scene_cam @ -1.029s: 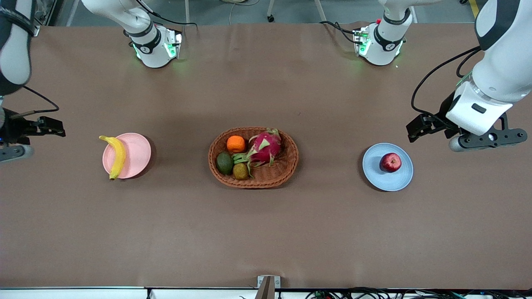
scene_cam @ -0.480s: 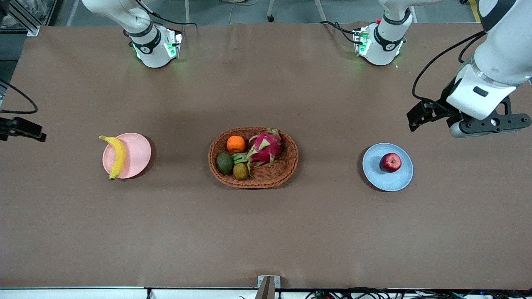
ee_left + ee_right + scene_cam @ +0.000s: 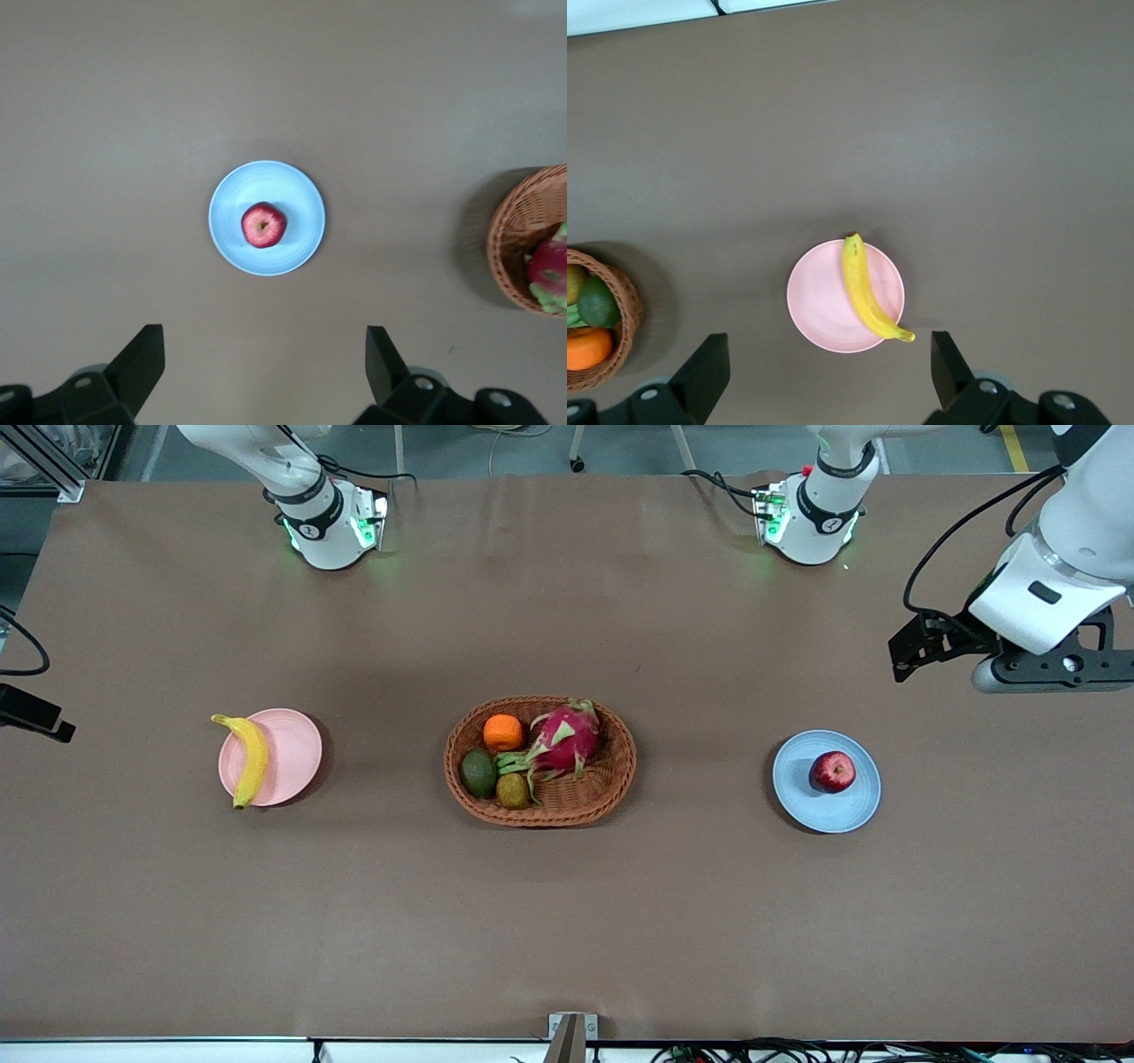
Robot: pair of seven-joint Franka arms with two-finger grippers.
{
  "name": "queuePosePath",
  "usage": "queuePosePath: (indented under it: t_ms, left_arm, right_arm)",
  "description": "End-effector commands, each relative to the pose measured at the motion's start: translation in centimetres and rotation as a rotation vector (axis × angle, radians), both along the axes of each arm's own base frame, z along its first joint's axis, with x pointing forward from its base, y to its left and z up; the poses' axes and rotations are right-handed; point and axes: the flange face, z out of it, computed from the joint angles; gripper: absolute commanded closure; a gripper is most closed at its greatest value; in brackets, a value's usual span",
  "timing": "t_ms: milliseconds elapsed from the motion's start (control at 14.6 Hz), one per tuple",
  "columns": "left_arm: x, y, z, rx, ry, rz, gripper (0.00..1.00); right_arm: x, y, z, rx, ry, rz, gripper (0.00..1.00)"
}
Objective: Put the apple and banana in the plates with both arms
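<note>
Banana (image 3: 248, 757) overhangs the pink plate (image 3: 288, 766) rim and could roll off; apple (image 3: 833, 771) sits on the blue plate (image 3: 824, 806); my left gripper (image 3: 266, 376) and right gripper (image 3: 830, 376) are released, empty

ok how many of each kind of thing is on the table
plates: 2, pink and blue
basket: 1
fruit on plates: 2, banana, apple
fruit in basket: 4, orange, dragon fruit, two green-brown fruits
total: 9

Two plates (image 3: 285, 778) (image 3: 837, 810), one banana (image 3: 251, 760), one apple (image 3: 833, 771), one basket (image 3: 611, 784), two arms (image 3: 297, 487) (image 3: 1063, 558)
</note>
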Motion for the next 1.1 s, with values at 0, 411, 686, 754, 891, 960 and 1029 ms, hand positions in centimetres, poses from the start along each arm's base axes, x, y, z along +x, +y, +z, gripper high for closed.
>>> queuePosePath:
  t_ms: [0, 411, 686, 754, 891, 960, 1029]
  left_arm:
    - [-2.8, 0.0, 0.0, 0.001, 0.005, -0.016, 0.0]
    - [-5.0, 4.1, 0.7, -0.037, 0.015, -0.088, 0.0]
    - [-5.6, 4.9, 1.2, -0.044, 0.006, -0.089, 0.0]
    - [-5.6, 5.0, 1.4, -0.042, 0.007, -0.078, 0.0]
    - [-5.2, 5.8, 1.9, -0.043, 0.003, -0.066, 0.0]
    - [-4.8, 6.5, 2.2, -0.046, -0.005, -0.062, 0.0]
    - [-4.3, 6.6, 2.4, -0.049, -0.01, -0.058, 0.0]
  right_arm:
    - [-1.2, -0.1, 1.1, 0.029, -0.028, -0.006, 0.0]
    - [-2.9, 1.2, 1.6, -0.034, -0.039, 0.022, 0.0]
    - [-6.3, 1.6, 1.0, -0.046, -0.09, 0.022, 0.0]
    - [-6.6, 1.7, 1.0, -0.051, -0.086, 0.023, 0.0]
    - [-7.6, 1.8, 0.8, -0.049, -0.071, 0.015, 0.0]
    - [-8.6, 1.8, 0.8, -0.049, -0.074, 0.011, 0.0]
    - [-9.4, 1.9, 0.8, -0.05, -0.08, 0.01, 0.0]
